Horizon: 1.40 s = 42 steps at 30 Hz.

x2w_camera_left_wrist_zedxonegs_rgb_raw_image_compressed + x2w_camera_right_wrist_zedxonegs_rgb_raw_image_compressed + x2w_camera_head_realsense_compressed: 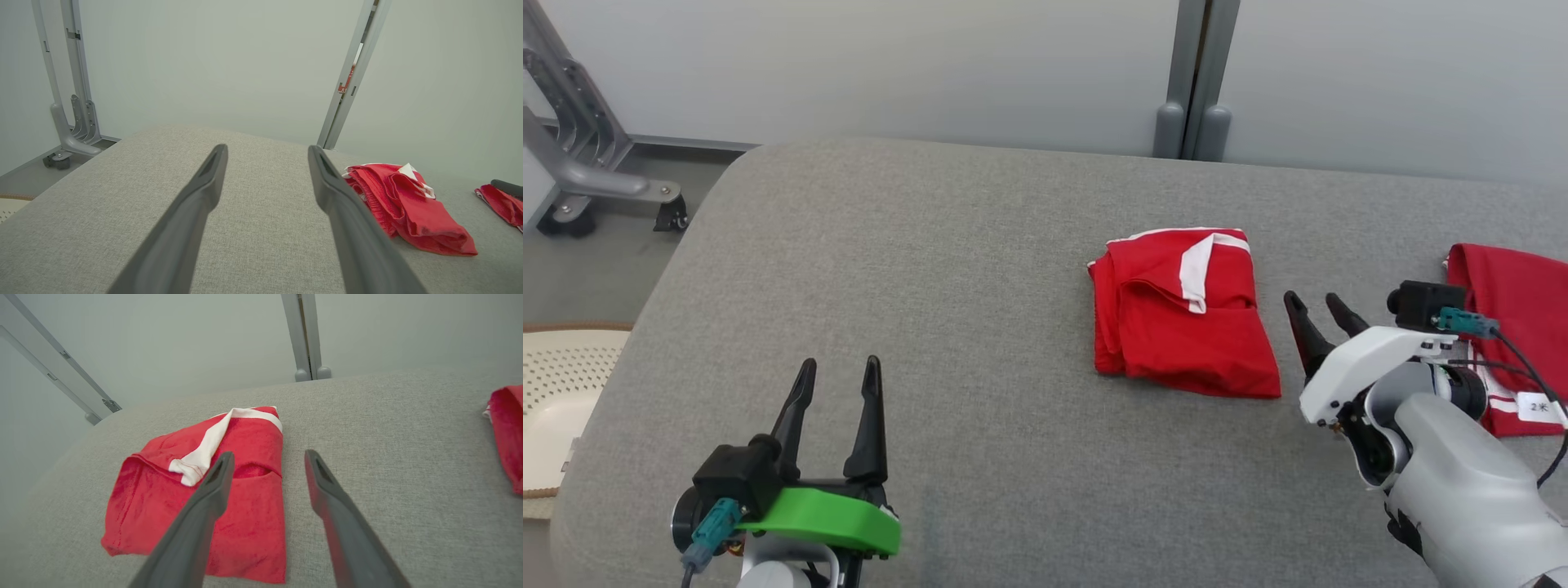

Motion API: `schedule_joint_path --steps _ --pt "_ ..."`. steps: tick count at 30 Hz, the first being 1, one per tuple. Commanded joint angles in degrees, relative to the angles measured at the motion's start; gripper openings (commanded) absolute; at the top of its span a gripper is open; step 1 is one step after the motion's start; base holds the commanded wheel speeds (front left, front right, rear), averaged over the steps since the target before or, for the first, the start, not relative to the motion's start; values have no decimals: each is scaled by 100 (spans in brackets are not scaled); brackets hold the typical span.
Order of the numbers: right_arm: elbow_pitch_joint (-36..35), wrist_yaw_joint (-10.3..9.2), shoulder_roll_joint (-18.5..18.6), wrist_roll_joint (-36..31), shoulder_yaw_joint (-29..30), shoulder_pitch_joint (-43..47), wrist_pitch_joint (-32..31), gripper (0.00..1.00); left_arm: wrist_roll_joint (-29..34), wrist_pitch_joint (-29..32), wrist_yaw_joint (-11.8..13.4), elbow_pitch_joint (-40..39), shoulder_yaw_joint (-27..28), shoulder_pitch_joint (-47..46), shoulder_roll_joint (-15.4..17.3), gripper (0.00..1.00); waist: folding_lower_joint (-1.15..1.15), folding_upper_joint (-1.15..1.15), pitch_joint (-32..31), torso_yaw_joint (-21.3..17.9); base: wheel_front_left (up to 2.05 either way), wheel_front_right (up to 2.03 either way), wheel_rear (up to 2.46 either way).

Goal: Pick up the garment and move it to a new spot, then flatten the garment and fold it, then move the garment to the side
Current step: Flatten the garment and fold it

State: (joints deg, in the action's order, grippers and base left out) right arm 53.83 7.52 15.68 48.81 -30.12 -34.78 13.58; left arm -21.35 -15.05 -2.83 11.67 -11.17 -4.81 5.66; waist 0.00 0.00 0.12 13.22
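Right pincer point(1311, 299) is held wide and empty just beside the folded garment point(1184, 327), judged ready to be gripped at its edge and moved aside

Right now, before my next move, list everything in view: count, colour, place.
folded garment: one, red with white stripe, on the table right of centre
second garment: one, red with white label, table's right edge, partly behind the right arm
table: one, grey fabric, under both garments
wheeled frame: one, grey metal, floor at far left
post: one, grey, at the back wall
perforated item: one, cream, beside the table's left edge
left gripper: one, dark fingers, green mount, open, near left
right gripper: one, dark fingers, white housing, open, just right of the folded garment
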Motion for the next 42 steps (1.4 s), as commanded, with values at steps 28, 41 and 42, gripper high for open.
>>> schedule_joint_path --steps 28,41,42 --pt "1349 -7 233 161 -786 -1583 -815 0 -190 -12 -179 103 17 -391 -275 100 0 0 1136 1838 0 0 0" --pt "1258 -7 -30 119 -1168 -2227 -323 0 -312 -13 4 -62 -60 -342 -276 100 0 0 1193 1861 0 0 0" --pt "1216 -7 -45 149 -1203 -2167 -266 0 -281 -13 -22 -30 -80 -359 -276 100 0 0 1130 1843 0 0 0"
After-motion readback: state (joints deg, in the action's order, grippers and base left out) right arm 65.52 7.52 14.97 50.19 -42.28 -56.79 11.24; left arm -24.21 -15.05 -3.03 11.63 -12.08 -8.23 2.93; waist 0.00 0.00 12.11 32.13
